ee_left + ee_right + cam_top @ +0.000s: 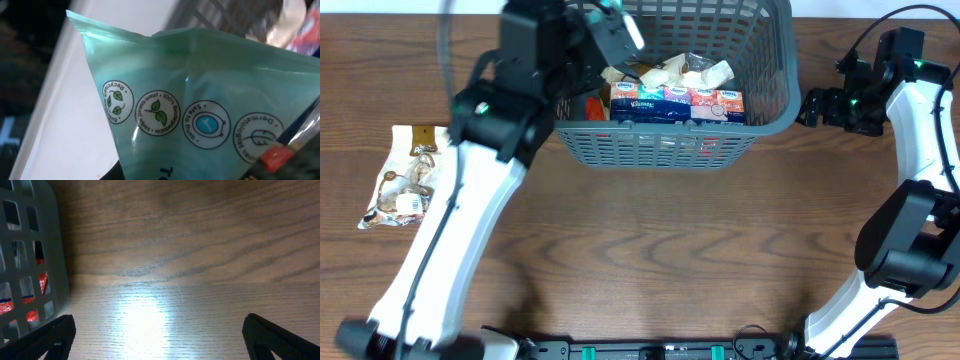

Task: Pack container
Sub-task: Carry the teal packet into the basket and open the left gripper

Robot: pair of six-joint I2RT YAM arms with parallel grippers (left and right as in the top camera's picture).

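Observation:
The container, a large dark grey slotted basket (670, 145), stands at the back middle of the table. It holds tissue packs (675, 103) and clear bags (685, 72). My left gripper (605, 28) is above the basket's left part, shut on a green plastic packet (616, 14). In the left wrist view the packet (200, 100), printed with round icons, fills the frame between the jaws (200, 175). My right gripper (812, 105) is open and empty, low over the table just right of the basket. The right wrist view shows its fingers (160, 335) wide apart and the basket wall (30, 255) at left.
One clear snack packet lies on the wooden table (650, 250) at the far left. The left arm stretches from the front left up to the basket. The right arm stands along the right edge.

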